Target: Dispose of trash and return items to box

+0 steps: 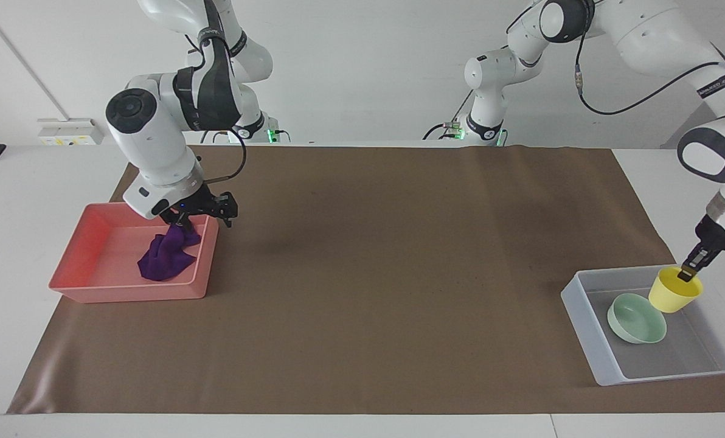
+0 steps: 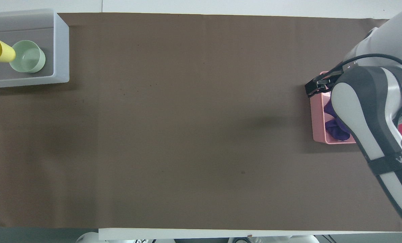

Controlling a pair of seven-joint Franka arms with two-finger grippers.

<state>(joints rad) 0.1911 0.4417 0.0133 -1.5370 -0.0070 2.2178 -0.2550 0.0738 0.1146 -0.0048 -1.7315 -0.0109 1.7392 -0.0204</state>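
Cup (image 1: 674,295) pinched at its rim by left pincer (image 1: 688,271), hanging over box (image 1: 587,328), bowl (image 1: 636,318) just beside. Rag (image 1: 166,255) in tray (image 1: 95,267) under right pincer (image 1: 204,213), raised, fingers spread, holding nothing.

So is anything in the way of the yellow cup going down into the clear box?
Partly. The left end effector holds the yellow cup over the box, and the green bowl sits inside right beside it. The box floor around the bowl looks free.
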